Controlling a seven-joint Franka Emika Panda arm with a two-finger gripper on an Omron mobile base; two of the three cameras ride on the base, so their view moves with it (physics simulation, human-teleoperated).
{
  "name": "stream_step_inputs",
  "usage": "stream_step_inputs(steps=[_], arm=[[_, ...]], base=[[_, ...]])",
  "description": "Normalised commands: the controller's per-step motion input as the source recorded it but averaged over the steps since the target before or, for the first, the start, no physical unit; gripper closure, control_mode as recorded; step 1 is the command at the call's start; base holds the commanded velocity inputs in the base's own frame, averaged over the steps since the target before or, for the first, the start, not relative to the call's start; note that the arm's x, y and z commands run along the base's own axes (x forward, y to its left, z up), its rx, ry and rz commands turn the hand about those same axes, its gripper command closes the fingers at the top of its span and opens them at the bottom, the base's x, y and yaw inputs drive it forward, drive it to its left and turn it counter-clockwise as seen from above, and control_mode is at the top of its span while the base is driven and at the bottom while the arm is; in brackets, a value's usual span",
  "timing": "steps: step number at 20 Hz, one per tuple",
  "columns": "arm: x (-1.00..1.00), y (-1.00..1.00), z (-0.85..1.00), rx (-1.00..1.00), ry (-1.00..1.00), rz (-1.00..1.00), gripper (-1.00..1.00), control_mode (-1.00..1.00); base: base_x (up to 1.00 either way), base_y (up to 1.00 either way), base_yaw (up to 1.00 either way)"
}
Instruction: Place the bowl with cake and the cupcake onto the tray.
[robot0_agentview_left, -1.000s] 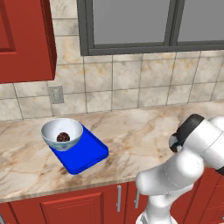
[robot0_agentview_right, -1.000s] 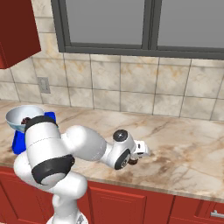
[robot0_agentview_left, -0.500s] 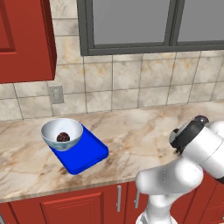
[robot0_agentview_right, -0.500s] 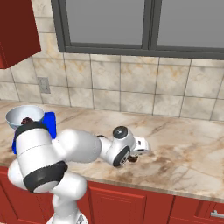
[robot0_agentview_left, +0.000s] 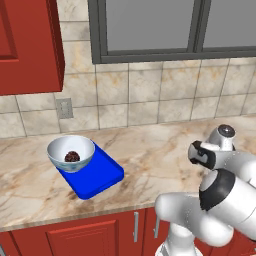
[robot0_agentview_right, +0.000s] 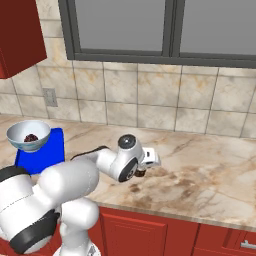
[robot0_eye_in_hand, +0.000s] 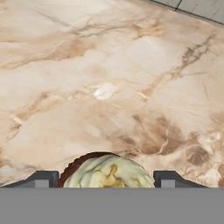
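Note:
The cupcake (robot0_eye_in_hand: 107, 172), tan-topped with a dark wrapper, fills the gap between my two fingertips (robot0_eye_in_hand: 43, 179) and is held just over the marble counter. From the right base view my gripper (robot0_agentview_right: 141, 173) hangs below the wrist near the counter's middle, shut on the cupcake (robot0_agentview_right: 140, 174), well right of the tray. The white bowl (robot0_agentview_left: 71, 152) with the dark cake (robot0_agentview_left: 72, 157) inside stands on the far left end of the blue tray (robot0_agentview_left: 100, 177). The bowl (robot0_agentview_right: 28, 135), the cake (robot0_agentview_right: 31, 137) and the tray (robot0_agentview_right: 47, 152) also appear at the left of the right base view.
Marble counter (robot0_agentview_right: 200, 185) runs along a tiled wall with a window above. An outlet (robot0_agentview_left: 64, 108) sits on the wall behind the tray. A red upper cabinet (robot0_agentview_left: 27, 45) hangs at the left. Red cabinet doors run below the counter's front edge.
The hand has risen a little and shifted left toward the tray, with the cupcake staying between the fingers. The arm's elbow has swung lower. Bowl and tray have not moved.

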Motion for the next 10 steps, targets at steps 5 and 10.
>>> stream_step_inputs(steps=[5,10], arm=[[0.00,0.57,0.31,0.04,0.00,0.07,1.00,-1.00],[0.00,0.62,0.26,0.03,0.00,0.06,1.00,-1.00]], base=[[0.00,0.00,0.00],[0.00,0.00,0.00]])
